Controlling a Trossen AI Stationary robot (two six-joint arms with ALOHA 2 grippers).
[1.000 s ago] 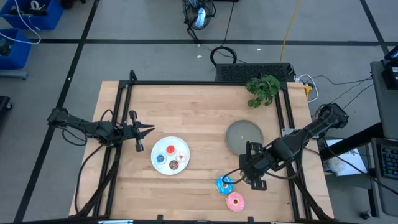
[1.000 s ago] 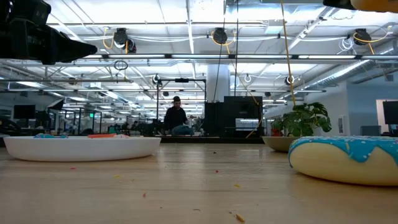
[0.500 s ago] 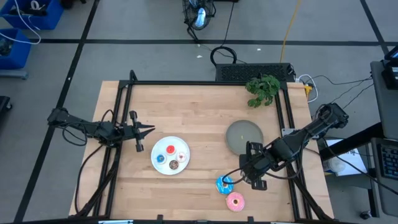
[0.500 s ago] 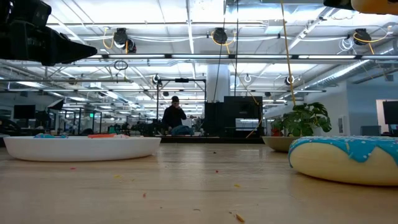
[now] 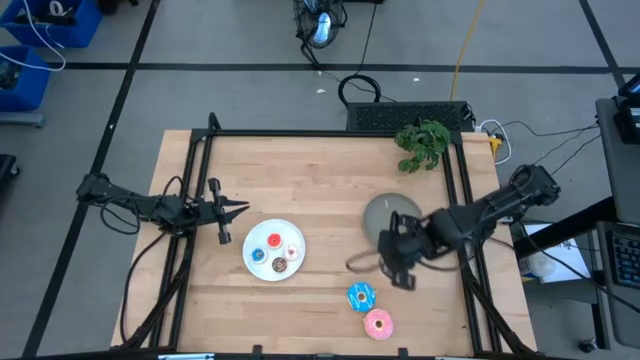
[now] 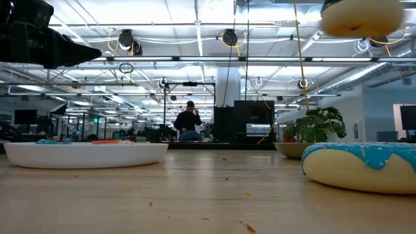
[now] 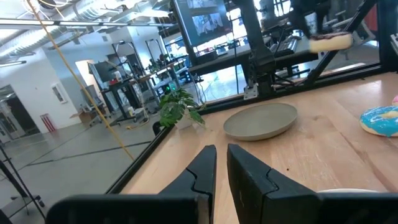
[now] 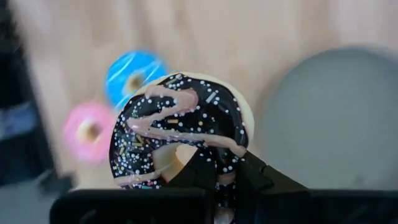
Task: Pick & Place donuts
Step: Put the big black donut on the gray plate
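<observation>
My right gripper (image 8: 227,165) is shut on the dark chocolate donut (image 8: 180,130) with pale streaks, held high above the table by the near rim of the grey plate (image 5: 385,212). From the low view only its pale underside (image 6: 361,18) shows. The blue-iced donut (image 5: 360,296) and the pink-iced donut (image 5: 378,323) lie flat on the table near the front edge. Four small donuts lie on the white plate (image 5: 262,268). My left gripper (image 7: 221,168) waits slightly open, level, at the table's left, left of the white plate. My right gripper holds the chocolate donut by the part of its ring nearest the wrist (image 8: 217,163). One finger (image 8: 198,167) seems to reach into the hole while the other (image 8: 264,177) stands outside the rim. The fingers slant steeply down from above. The donut is lifted clear, tilted.
A potted green plant (image 5: 422,143) stands at the far right corner. Black frame rails (image 5: 200,170) run along the table's left and right sides. A loose cable (image 5: 360,262) loops beside the right gripper. A person (image 6: 188,123) is in the room far behind the table.
My right gripper has swung with the chocolate donut away from the blue-iced donut, toward the far edge and the grey plate. The donut stays lifted clear and now shows more fully at the top of the low view.
</observation>
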